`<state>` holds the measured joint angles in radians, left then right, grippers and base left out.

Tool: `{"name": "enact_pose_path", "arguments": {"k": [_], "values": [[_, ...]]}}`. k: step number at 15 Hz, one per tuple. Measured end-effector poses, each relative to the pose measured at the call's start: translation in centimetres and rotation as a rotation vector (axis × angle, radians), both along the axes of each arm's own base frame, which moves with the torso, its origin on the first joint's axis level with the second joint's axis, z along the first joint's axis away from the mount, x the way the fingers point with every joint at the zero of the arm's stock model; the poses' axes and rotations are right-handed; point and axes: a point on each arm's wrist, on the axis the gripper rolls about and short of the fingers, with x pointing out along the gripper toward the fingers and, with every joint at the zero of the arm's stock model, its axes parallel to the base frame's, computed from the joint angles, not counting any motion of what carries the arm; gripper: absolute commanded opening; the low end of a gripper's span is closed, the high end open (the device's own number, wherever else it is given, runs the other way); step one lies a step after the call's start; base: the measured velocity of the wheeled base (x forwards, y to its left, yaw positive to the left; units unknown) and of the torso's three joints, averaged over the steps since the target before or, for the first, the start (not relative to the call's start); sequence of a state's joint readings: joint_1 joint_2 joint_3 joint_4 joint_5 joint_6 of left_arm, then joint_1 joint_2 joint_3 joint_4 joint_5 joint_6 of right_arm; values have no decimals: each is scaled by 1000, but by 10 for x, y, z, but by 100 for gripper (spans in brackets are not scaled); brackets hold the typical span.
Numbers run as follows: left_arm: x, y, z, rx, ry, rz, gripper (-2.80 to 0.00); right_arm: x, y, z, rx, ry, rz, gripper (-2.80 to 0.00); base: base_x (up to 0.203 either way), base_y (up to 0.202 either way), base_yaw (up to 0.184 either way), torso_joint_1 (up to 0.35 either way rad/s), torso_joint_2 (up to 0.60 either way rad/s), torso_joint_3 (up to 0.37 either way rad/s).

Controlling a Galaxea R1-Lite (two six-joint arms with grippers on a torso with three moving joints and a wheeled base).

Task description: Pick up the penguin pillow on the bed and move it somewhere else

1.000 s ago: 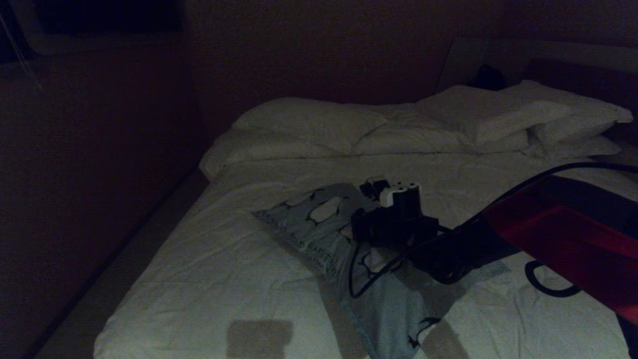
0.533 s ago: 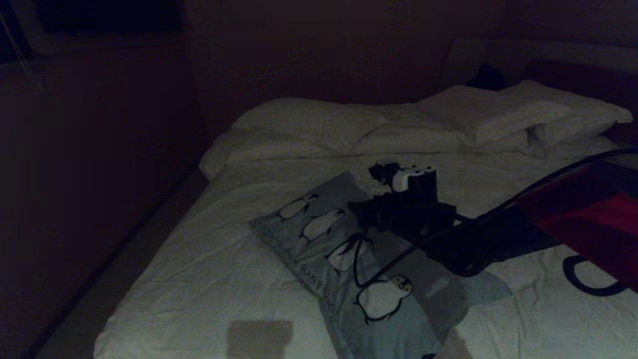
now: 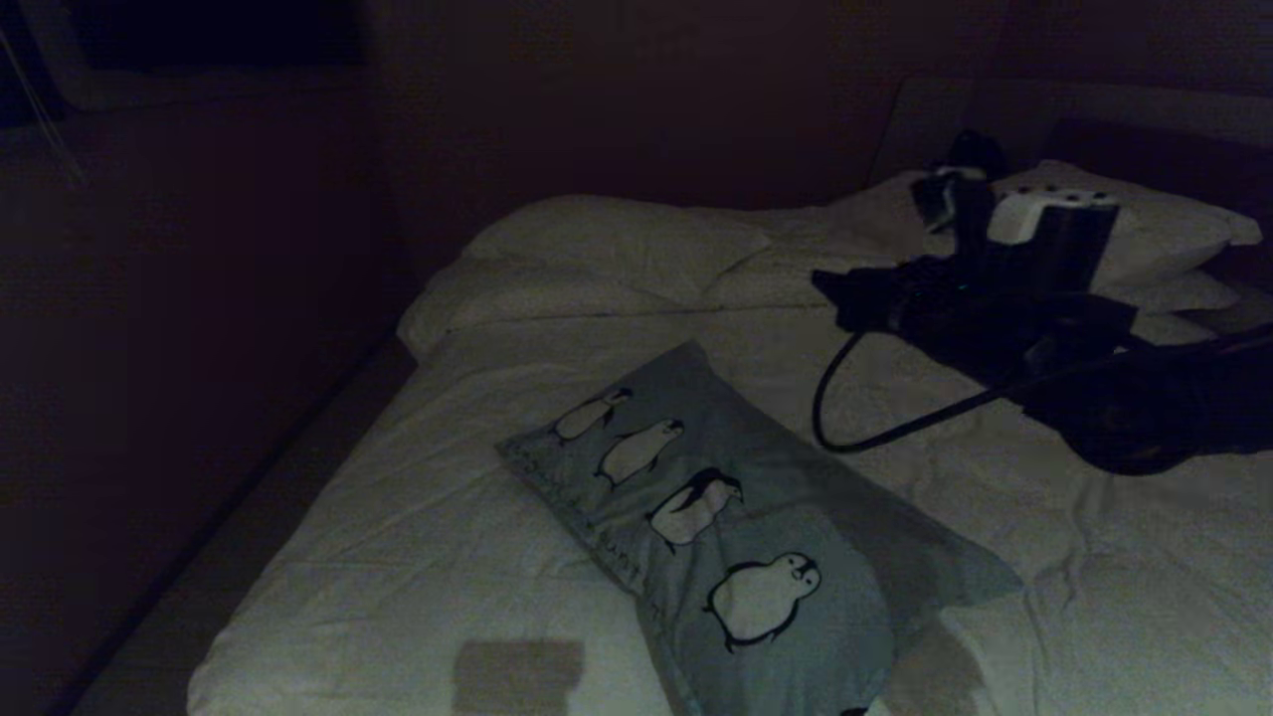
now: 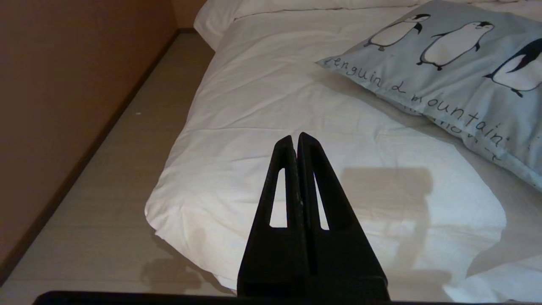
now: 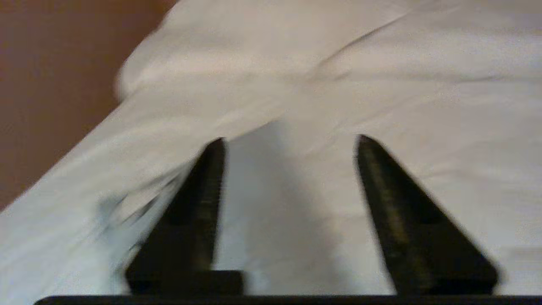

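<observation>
1. The penguin pillow (image 3: 741, 537) lies flat on the bed (image 3: 418, 557), lower centre of the head view, gripped by nothing.
2. The right gripper (image 5: 288, 144), at upper right of the head view near the white pillows (image 3: 617, 239), has jaws spread apart and empty.
3. The left gripper (image 4: 295, 140), jaws pressed together, hangs parked over the bed's corner.
4. Judgement: the pillow appears set down; nothing obstructs it.

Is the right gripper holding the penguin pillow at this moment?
No. In the right wrist view the right gripper stands open with the pillow's blue-grey corner and white bedding in view between its fingers, while the penguin pillow lies flat on the bed.
</observation>
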<state>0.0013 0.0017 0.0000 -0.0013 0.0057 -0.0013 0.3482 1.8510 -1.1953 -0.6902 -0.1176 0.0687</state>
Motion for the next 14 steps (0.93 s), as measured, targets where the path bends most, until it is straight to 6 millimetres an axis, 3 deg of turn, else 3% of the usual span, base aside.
{"name": "enact_pose_path", "arguments": {"k": [3, 7, 10, 14], "values": [[0, 0, 0, 0, 0, 0, -280, 4, -49, 28, 35, -79, -109, -280, 0, 0, 0, 0, 0, 0], [0, 0, 0, 0, 0, 0, -280, -6, -88, 52, 50, -151, -208, -280, 0, 0, 0, 0, 0, 0], [0, 0, 0, 0, 0, 0, -280, -31, -103, 69, 57, -197, -254, -280, 0, 0, 0, 0, 0, 0], [0, 0, 0, 0, 0, 0, -280, -85, -116, 70, 49, -193, -308, -280, 0, 0, 0, 0, 0, 0]]}}
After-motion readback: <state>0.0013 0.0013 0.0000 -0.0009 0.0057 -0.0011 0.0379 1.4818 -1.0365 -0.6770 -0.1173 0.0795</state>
